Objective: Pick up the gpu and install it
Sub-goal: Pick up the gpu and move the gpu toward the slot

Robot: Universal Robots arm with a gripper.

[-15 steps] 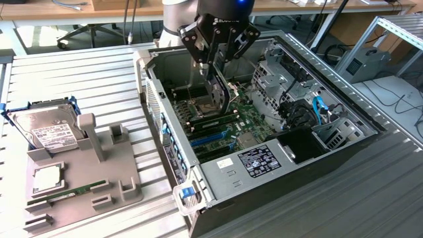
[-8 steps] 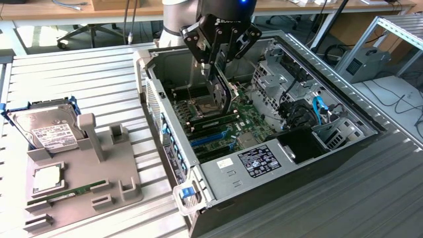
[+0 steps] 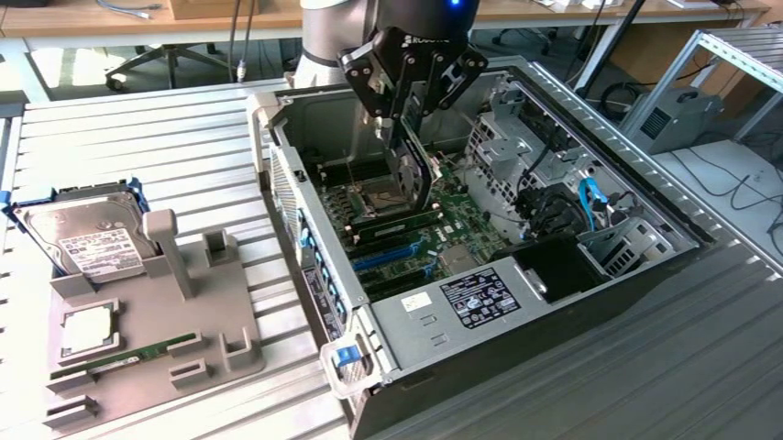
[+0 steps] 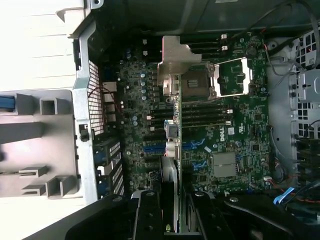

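Note:
My gripper [image 3: 410, 112] hangs over the open computer case [image 3: 321, 266] and is shut on the gpu [image 3: 421, 174]. The gpu is a slim dark card held on edge, reaching down toward the motherboard [image 3: 459, 225] close to the processor socket [image 3: 377, 196]. In the wrist view the gpu [image 4: 170, 170] runs edge-on away from my gripper [image 4: 173, 210], and its silvery bracket [image 4: 176, 62] is at the far end above the socket. Blue expansion slots [image 3: 389, 254] lie on the board just beyond the card's lower edge. Whether the card touches the board I cannot tell.
A grey fixture [image 3: 183, 321] on the slatted table at the exterior view's left carries a silver hard drive [image 3: 81, 240] and a green memory stick [image 3: 137, 353]. Drive cages and blue cables [image 3: 592, 203] fill the case's right side. The case's rear wall [image 3: 284, 183] stands close to the card.

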